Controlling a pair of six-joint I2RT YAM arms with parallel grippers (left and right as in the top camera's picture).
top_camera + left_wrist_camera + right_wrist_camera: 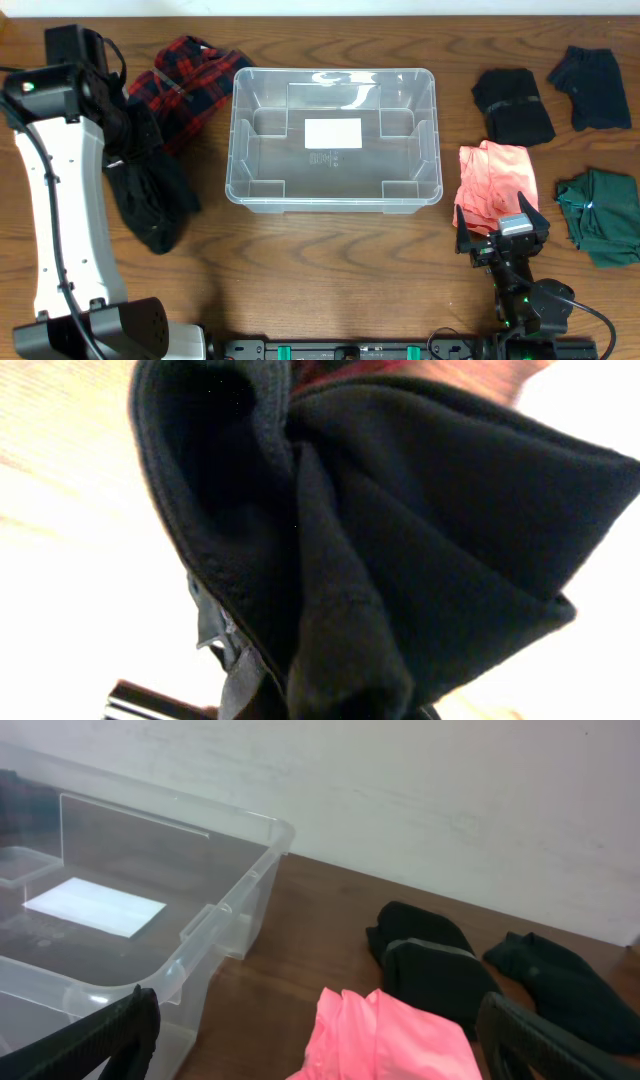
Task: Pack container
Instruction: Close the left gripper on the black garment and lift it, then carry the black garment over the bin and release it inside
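At the lower right of the overhead view, the right arm (525,290) holds the right jaws spread wide at the near edge of the pink cloth (495,180). They grip nothing. They do not touch the cloth.

On the left of the frame, the left arm (55,200) reaches up the picture. The left jaws are clamped on a black fleece (150,205), which hangs in a bunch just left of the container (335,190).

The container sits mid-counter (330,270), upper centre of the frame. It is open and empty, with only its white label (333,133) showing on the base.

So the step in hand looks like the first item going in. The next move, as I judge it, is to lift the fleece over the left rim, carry it rightward above the base, and only then let go. The right side seems ready to take the pink cloth afterwards.

Further back lie a plaid shirt (190,80) at upper left, and at upper right a black folded cloth (512,105) and a navy cloth (590,88).

The fleece fills the left wrist view and hides the jaws there. I cannot tell whether its lower end rests on the counter. The left arm covers part of the plaid shirt, and the frame's right edge cuts off a green cloth (600,215).
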